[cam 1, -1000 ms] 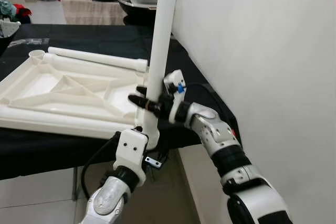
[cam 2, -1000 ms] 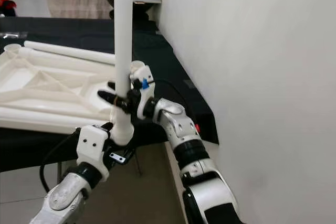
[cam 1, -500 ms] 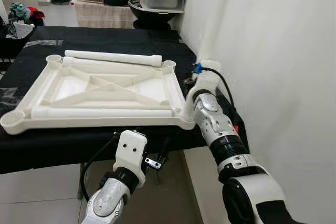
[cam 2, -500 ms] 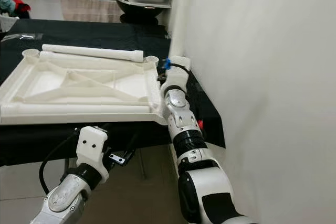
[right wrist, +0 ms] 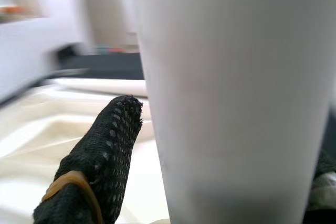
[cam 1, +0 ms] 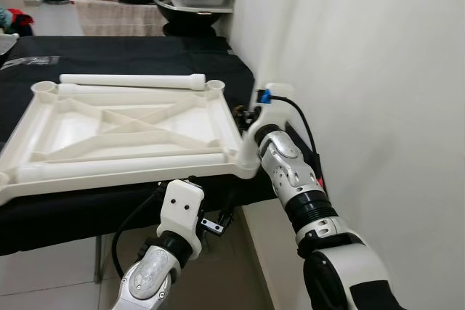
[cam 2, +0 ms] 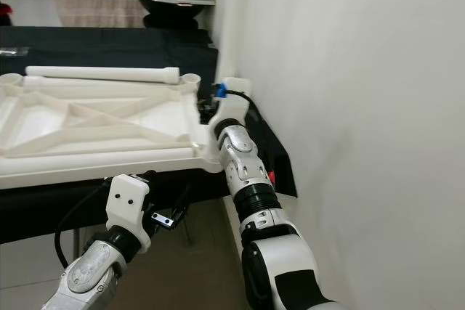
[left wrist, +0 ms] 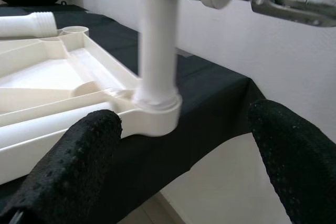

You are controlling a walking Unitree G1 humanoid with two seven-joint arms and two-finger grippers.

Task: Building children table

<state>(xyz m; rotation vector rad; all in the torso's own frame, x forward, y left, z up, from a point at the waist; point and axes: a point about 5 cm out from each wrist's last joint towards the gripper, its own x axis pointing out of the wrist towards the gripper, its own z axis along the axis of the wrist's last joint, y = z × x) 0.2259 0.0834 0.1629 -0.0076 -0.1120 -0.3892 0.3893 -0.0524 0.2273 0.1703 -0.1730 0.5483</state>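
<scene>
Upright, white leg (left wrist: 156, 40) within right tool (right wrist: 210, 145).

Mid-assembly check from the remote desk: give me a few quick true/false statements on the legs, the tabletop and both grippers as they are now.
1. The white tabletop lies underside up on the black table. True.
2. A table leg stands upright in the near right corner socket. True.
3. The right gripper is open and away from that leg. False: it is shut on the leg.
4. The left gripper is clamped on the leg. False: its fingers are spread wide, short of the socket.
5. No other legs are on the table. False: a loose leg lies along the tabletop's far edge.
</scene>
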